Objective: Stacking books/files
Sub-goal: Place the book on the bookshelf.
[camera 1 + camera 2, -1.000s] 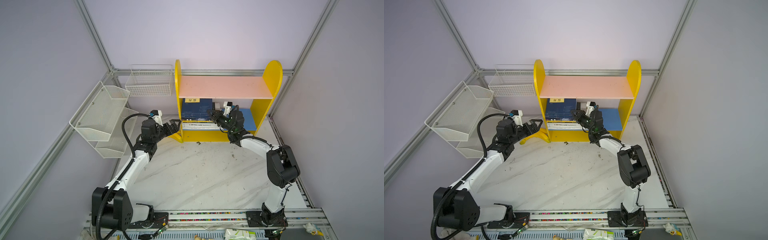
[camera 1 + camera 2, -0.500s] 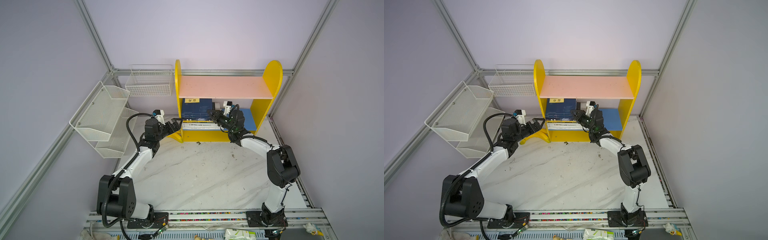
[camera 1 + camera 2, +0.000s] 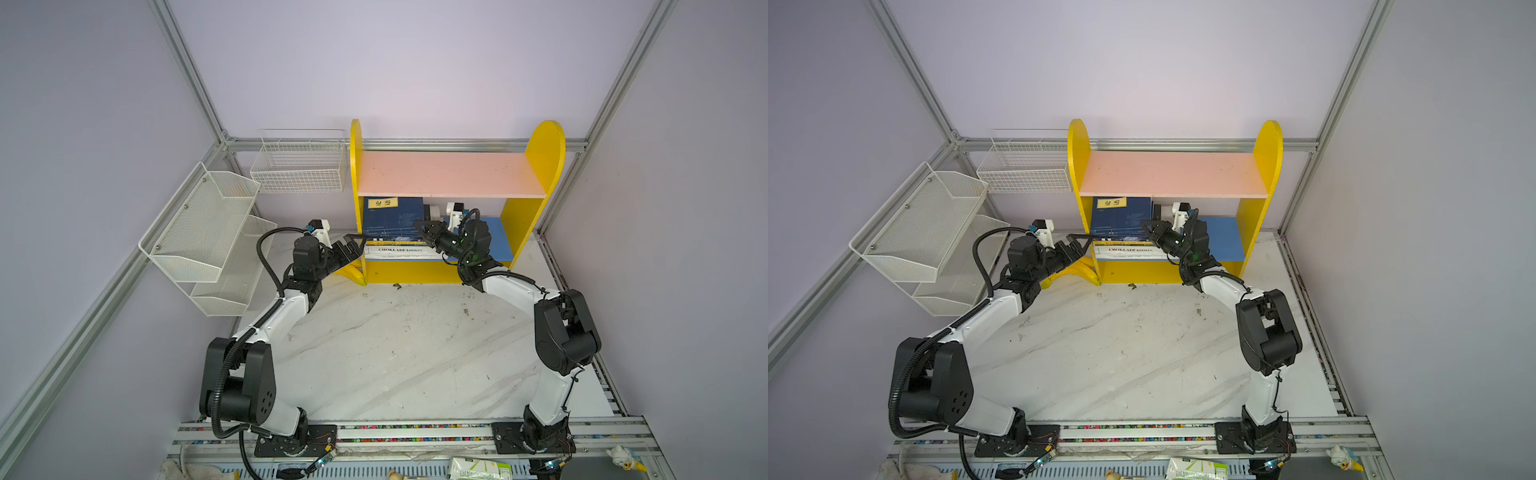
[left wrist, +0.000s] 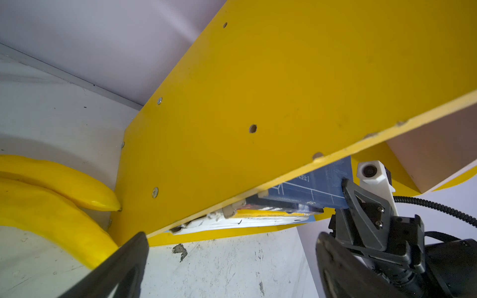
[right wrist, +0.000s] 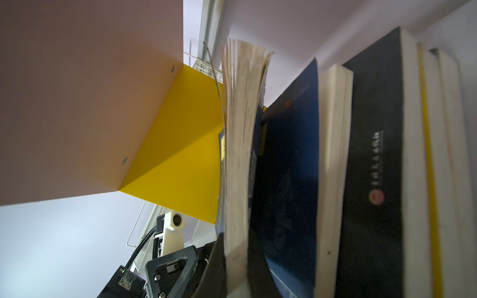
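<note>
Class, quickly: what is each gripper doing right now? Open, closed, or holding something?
Left gripper: open, holding nothing.
Right gripper: closed on the edge of the top navy book.

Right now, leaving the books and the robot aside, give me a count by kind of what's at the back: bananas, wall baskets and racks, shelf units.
Bananas: 2
Wire basket: 1
Two-tier mesh rack: 1
Shelf unit: 1
Total: 5

In a top view you will find the rear of the book stack (image 3: 392,224) hidden under the pink shelf board (image 3: 449,174), just above frame centre.
</note>
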